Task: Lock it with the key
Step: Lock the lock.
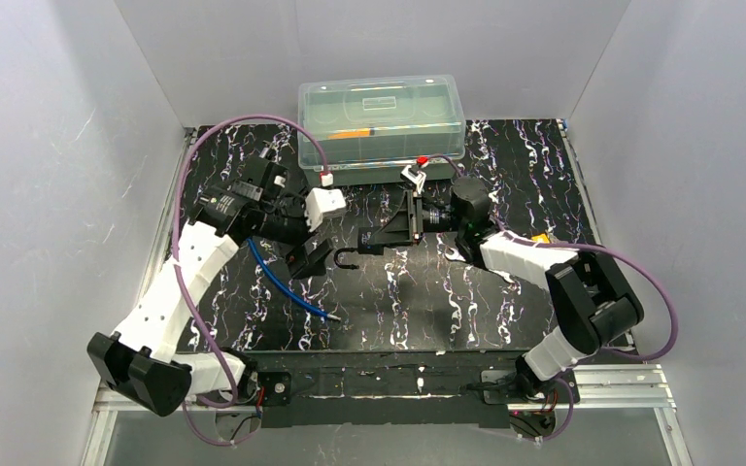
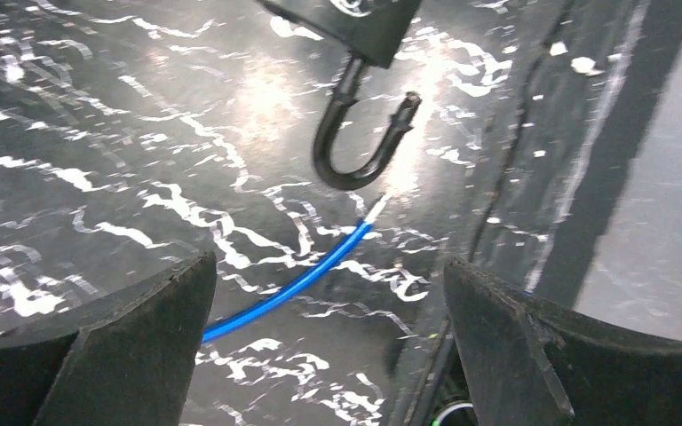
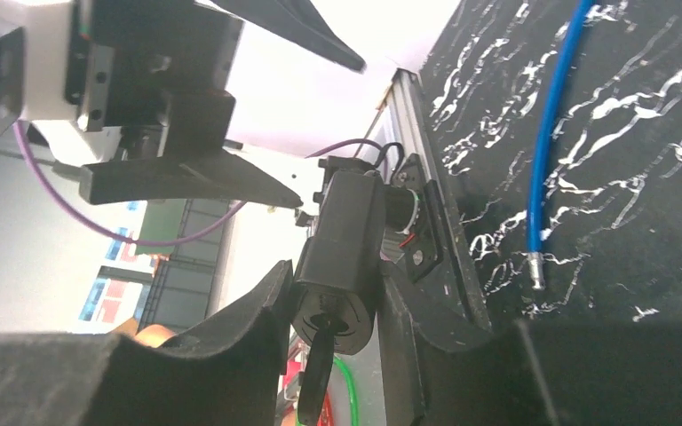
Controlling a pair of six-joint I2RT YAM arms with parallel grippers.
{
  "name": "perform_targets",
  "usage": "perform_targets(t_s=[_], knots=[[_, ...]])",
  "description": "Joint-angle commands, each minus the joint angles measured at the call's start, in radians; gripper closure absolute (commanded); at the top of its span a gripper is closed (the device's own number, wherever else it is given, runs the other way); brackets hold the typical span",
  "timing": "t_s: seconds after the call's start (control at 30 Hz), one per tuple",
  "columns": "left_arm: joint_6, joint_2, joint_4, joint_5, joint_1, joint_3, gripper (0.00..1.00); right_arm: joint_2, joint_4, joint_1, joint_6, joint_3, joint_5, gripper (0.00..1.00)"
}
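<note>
While right hand (image 3: 336, 302) clamps padlock (image 3: 346, 222), key (image 3: 316, 383) sticks from it; shackle (image 2: 355, 133) open.

Top view: even, diffuse overhead light. Walls (image 1: 49, 194) bright, soft shadows under the arms on the mat (image 1: 427, 301), focus sharp. Left wrist: big glare patch on the mat beside the shackle (image 2: 348, 169), frame edges soft and smeared. Right wrist: backlit, upper-left background blown out white. Lock (image 3: 342, 257) and key (image 3: 315, 382) underexposed, near black. Blue cable (image 3: 546, 151) fairly crisp.
</note>
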Motion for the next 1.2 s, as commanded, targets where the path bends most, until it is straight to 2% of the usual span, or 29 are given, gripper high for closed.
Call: perform_targets(t_s=[0.0, 0.13, 0.27, 0.43, 0.6, 0.77, 0.83, 0.87, 0.9, 0.93, 0.97, 1.0, 1.07, 1.13, 1.17], knots=[[-0.072, -0.001, -0.075, 0.254, 0.011, -0.027, 0.02, -0.069, 0.234, 0.012, 0.09, 0.035, -0.065, 0.99], [-0.131, 0.041, -0.07, 0.408, 0.014, -0.016, 0.04, -0.092, 0.257, 0.015, 0.109, 0.05, -0.092, 0.99], [-0.186, 0.067, -0.028, 0.461, 0.014, -0.028, 0.1, -0.115, 0.264, 0.027, 0.108, 0.048, -0.116, 0.99], [-0.225, 0.083, 0.013, 0.505, 0.014, -0.057, 0.26, -0.127, 0.307, 0.031, 0.131, 0.044, -0.126, 0.99], [-0.248, 0.081, 0.03, 0.543, 0.014, -0.08, 0.48, -0.129, 0.33, 0.031, 0.151, 0.049, -0.127, 0.99], [-0.27, 0.067, 0.05, 0.566, 0.014, -0.089, 0.81, -0.129, 0.334, 0.034, 0.156, 0.049, -0.127, 0.99], [-0.299, 0.049, 0.082, 0.57, 0.014, -0.103, 1.0, -0.129, 0.312, 0.034, 0.143, 0.05, -0.125, 0.99], [-0.326, 0.037, 0.104, 0.571, 0.014, -0.113, 1.0, -0.129, 0.28, 0.033, 0.12, 0.056, -0.125, 0.97], [-0.343, 0.018, 0.124, 0.569, 0.014, -0.123, 1.0, -0.129, 0.24, 0.033, 0.095, 0.061, -0.126, 0.86], [-0.362, 0.006, 0.142, 0.566, 0.014, -0.132, 1.0, -0.129, 0.2, 0.03, 0.067, 0.068, -0.125, 0.69], [-0.383, -0.004, 0.16, 0.564, 0.014, -0.14, 1.0, -0.129, 0.165, 0.023, 0.041, 0.075, -0.126, 0.46], [-0.4, -0.011, 0.171, 0.561, 0.014, -0.145, 1.0, -0.129, 0.133, 0.013, 0.019, 0.084, -0.126, 0.27], [-0.424, -0.018, 0.179, 0.56, 0.014, -0.15, 1.0, -0.13, 0.039, -0.021, -0.043, 0.111, -0.129, 0.03], [-0.446, -0.02, 0.18, 0.561, 0.015, -0.148, 1.0, -0.128, -0.102, -0.07, -0.159, 0.169, -0.138, 0.02], [-0.456, -0.02, 0.181, 0.562, 0.015, -0.146, 1.0, -0.123, -0.225, -0.096, -0.3, 0.216, -0.15, 0.02]])
